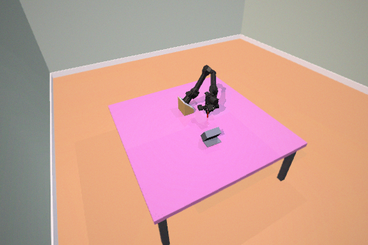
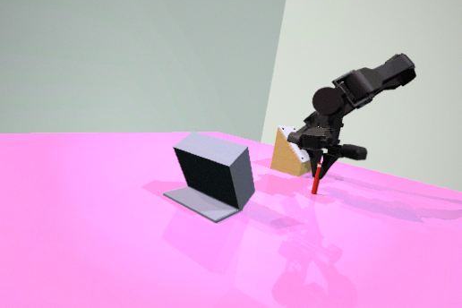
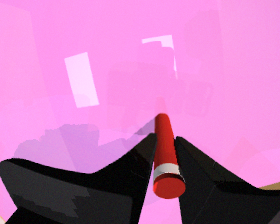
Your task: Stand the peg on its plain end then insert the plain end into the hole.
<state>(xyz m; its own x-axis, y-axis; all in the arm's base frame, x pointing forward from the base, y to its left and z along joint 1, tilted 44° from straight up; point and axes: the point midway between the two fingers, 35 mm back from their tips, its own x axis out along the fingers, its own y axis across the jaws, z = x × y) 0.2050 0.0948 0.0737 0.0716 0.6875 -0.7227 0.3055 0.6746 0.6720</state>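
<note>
Nearest in the exterior view, on a glossy pink surface (image 1: 171, 179) (image 2: 98, 229) (image 3: 26, 65): a grey angular box (image 1: 212, 134) (image 2: 243, 175), with a dark front and a thin flat plate reaching out from its foot. Farther back, well apart from that box: a slim red cylindrical peg (image 1: 207, 115) (image 2: 316, 180) (image 3: 165, 137) with a white band near its upper end. Long axis close to vertical, banded end up between the fingers, plain end down at the surface.

Around the upper part of the peg: the black two-fingered hand (image 1: 207, 110) (image 2: 319, 174) (image 3: 164, 140), closed down to a narrow gap, with the red shaft gripped between its tips, one on each side. In the wrist view, banded end towards the camera, plain end pointing away. Above and behind: the black jointed arm (image 1: 200, 84) (image 2: 358, 88), bent, reaching down to the peg.

Beyond the peg, near but apart: a tan wedge-shaped block (image 1: 184, 107) (image 2: 284, 158), faced with a white sloped panel (image 2: 294, 144), partly hidden by the hand. Farthest: plain grey-green walls (image 1: 142, 15) (image 2: 112, 50).
</note>
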